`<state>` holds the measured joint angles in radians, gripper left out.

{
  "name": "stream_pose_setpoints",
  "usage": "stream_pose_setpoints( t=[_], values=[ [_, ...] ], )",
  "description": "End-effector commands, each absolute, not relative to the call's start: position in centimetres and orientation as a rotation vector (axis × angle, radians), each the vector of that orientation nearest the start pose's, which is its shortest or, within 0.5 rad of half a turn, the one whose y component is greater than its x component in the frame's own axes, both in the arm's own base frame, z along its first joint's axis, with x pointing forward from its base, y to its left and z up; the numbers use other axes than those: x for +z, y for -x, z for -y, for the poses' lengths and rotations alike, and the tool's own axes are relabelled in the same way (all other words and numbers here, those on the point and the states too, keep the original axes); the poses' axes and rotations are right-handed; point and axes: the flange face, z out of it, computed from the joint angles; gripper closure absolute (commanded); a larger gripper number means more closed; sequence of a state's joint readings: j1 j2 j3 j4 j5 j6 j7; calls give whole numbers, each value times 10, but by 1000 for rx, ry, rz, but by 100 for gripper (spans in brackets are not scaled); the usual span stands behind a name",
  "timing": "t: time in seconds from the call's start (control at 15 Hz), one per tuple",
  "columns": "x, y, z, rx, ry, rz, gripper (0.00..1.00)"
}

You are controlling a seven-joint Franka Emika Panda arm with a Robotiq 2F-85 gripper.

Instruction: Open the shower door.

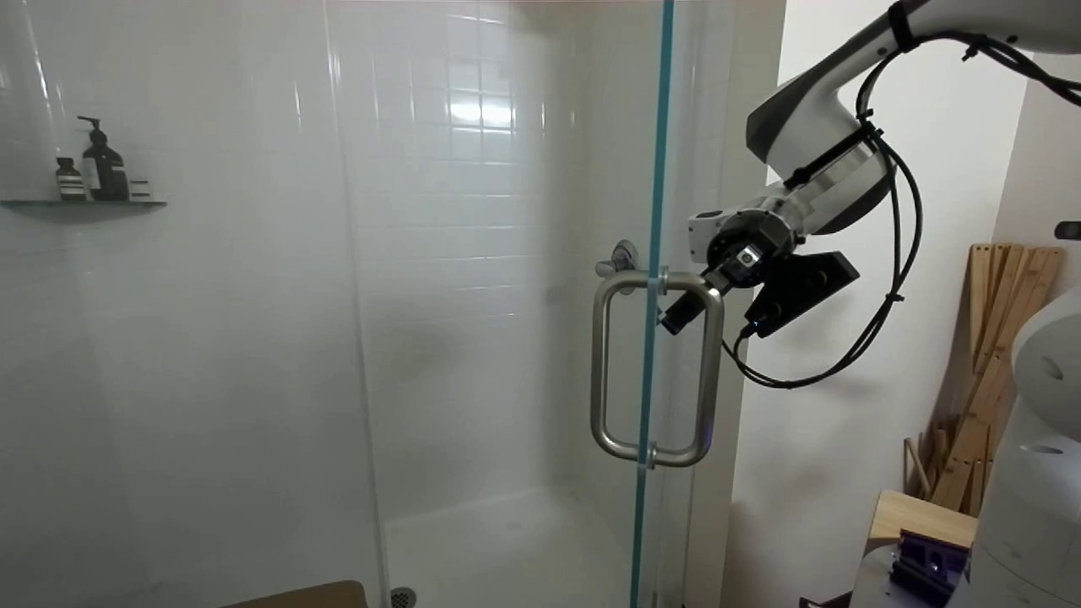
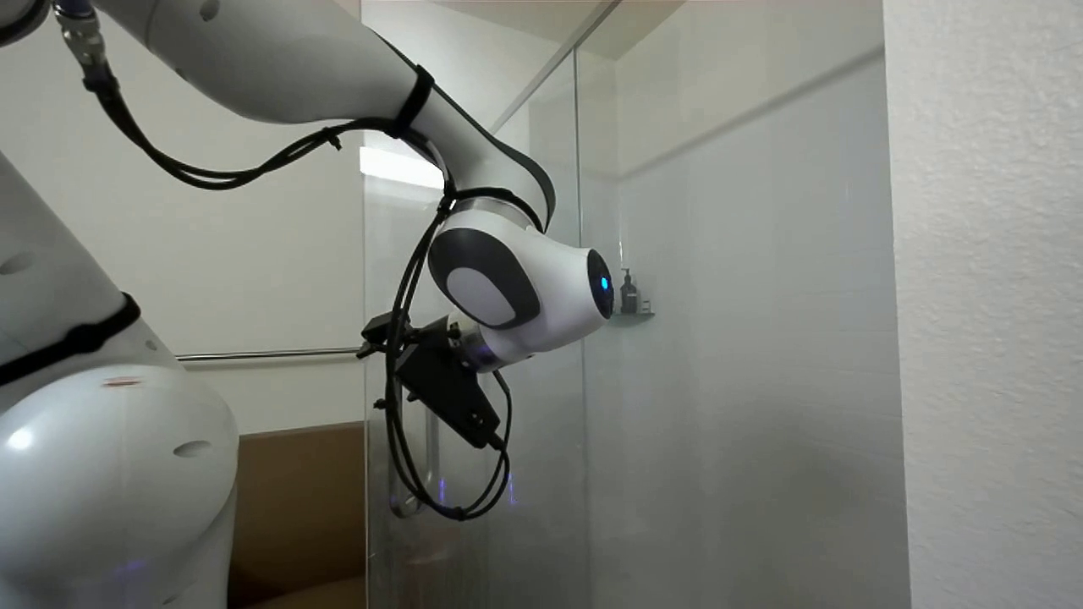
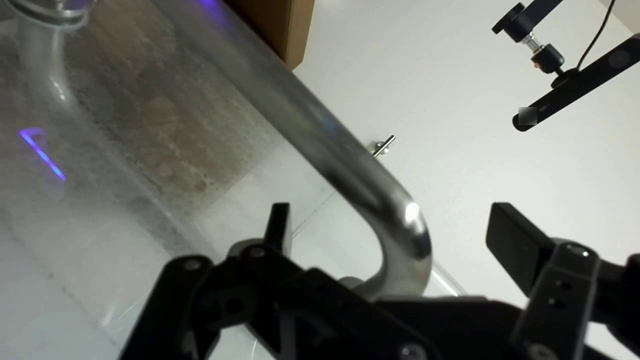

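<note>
The shower door [image 1: 660,169] is a clear glass panel seen nearly edge-on in an exterior view, with a greenish edge. Its glass also shows behind the arm in an exterior view [image 2: 440,558]. The metal loop handle [image 1: 708,380] sits at mid-height on both faces of the glass. My gripper [image 1: 678,314] is at the handle's upper bend. In the wrist view my gripper [image 3: 387,225] is open, with one finger on each side of the handle [image 3: 345,155], apart from it. In an exterior view the gripper [image 2: 381,334] is partly hidden by cables.
A corner shelf [image 1: 84,203] with bottles is on the shower wall. Cables [image 1: 908,211] loop below the arm. Wooden slats [image 1: 1005,338] lean at the right. A brown box [image 2: 300,499] and towel bar [image 2: 271,356] are behind the door. A mounted camera [image 3: 575,85] shows in the wrist view.
</note>
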<state>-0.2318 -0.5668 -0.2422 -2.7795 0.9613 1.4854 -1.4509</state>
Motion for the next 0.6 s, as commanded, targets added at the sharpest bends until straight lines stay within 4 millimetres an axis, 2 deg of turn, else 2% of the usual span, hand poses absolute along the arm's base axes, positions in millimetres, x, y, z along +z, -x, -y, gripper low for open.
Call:
stream_pose_setpoints(
  t=[0.0,0.27,0.53],
  values=[
    [397,-284,53,-523,1802,697,0],
    [409,-286,60,-562,1914,719,0],
    [418,-286,61,-520,2090,747,0]
  ],
)
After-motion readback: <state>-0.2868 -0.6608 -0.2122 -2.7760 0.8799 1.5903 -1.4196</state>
